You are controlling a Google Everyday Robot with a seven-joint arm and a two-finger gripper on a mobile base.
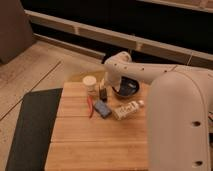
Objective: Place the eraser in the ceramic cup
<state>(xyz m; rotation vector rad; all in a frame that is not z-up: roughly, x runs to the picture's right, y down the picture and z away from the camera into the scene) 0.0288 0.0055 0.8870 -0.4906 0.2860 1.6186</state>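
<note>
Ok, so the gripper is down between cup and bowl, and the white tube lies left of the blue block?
No: the camera view shows the white tube right of the blue block. The gripper is still in the air above the gap between the ceramic cup and the bowl.

**Arm stretched out to the left, gripper pointing down**

From my seat, the single white arm [180,115] fills the right side of the view. Its thick upper section rises from the lower right corner. From there a slimmer link runs leftward and ends in a rounded wrist [117,62] near the centre. The arm bends sharply downward at that joint. The gripper [103,91] hangs straight below it, just left of the centre of my view, aimed at the surface beneath.
</note>
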